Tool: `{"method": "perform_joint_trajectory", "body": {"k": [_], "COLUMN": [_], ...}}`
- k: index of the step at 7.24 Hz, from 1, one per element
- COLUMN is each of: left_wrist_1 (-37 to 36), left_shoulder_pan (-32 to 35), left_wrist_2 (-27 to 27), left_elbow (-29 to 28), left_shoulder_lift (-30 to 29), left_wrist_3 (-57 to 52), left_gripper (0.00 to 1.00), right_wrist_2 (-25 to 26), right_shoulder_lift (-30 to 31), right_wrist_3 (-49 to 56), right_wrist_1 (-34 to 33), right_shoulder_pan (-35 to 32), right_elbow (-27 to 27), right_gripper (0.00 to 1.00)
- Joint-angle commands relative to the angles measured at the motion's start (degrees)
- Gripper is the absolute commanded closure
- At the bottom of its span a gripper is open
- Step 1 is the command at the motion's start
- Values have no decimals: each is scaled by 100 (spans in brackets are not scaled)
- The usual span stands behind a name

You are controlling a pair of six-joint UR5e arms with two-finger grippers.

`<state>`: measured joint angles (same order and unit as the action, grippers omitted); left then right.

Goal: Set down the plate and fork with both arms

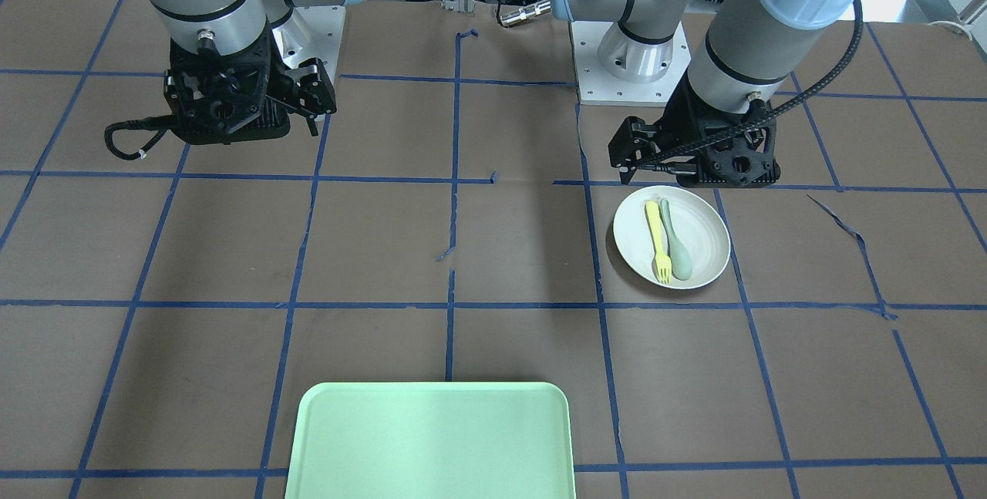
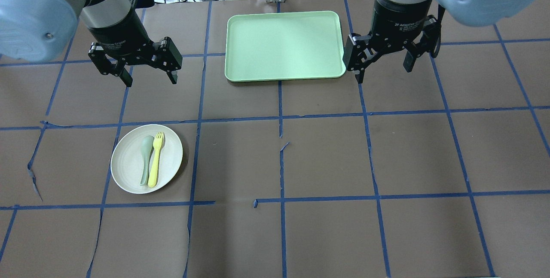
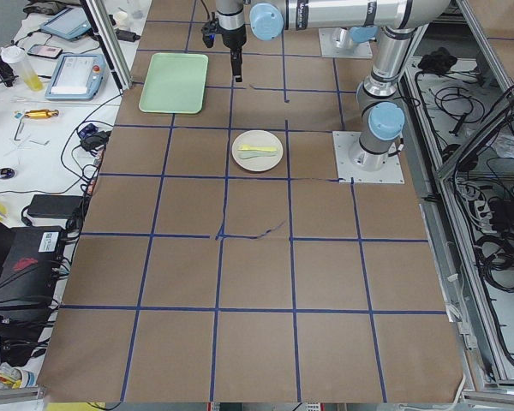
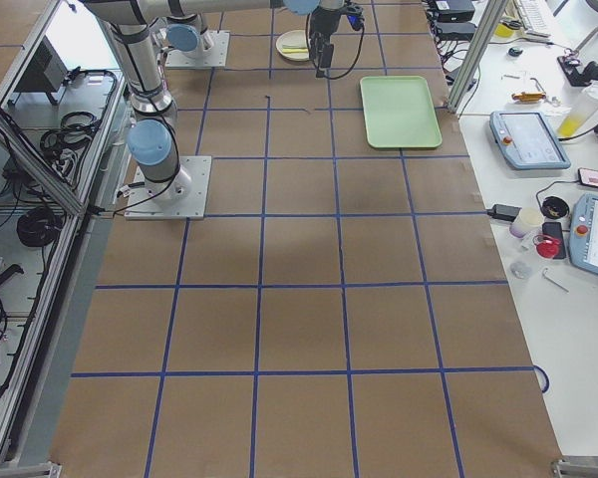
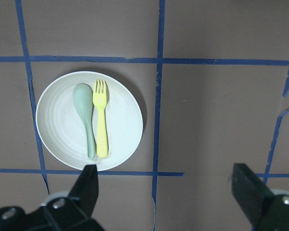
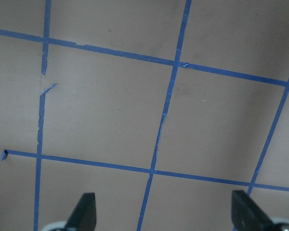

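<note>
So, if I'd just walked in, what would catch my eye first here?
Probably the mint-green tray at the far edge of the table, with the left gripper and the right gripper hanging open nearer the robot. Next, the white plate on the robot's left side, with a yellow fork and a pale green spoon lying side by side on it.

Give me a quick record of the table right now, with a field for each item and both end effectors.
plate: off-white, on the table, robot's left side
fork: yellow, on the plate, tines pointing away from the robot
spoon: grey-green, on the plate, left of the fork
tray: mint-green, far centre, apart from the plate
left end effector: open, holding nothing, raised near the plate
right end effector: open, holding nothing, raised over bare table
</note>
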<state>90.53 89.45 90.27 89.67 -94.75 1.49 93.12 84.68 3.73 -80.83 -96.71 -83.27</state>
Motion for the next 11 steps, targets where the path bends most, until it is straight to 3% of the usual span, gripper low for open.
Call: {"method": "perform_joint_trajectory", "body": {"k": [1, 11], "left_wrist_1": [-9, -140], "left_shoulder_pan": [2, -59], "left_wrist_2": [25, 34], "left_elbow": [7, 16], "left_shoulder_lift": [18, -26], "left_wrist_3": [0, 0], "left_gripper": [0, 0], "right_wrist_2": [-40, -57], "right_shoulder_lift": [-22, -31], "right_wrist_3": [40, 313], "right_wrist_1": [-12, -100], "right_shoulder_pan": [3, 38], "right_elbow": [-22, -14], "right_gripper": [0, 0]}}
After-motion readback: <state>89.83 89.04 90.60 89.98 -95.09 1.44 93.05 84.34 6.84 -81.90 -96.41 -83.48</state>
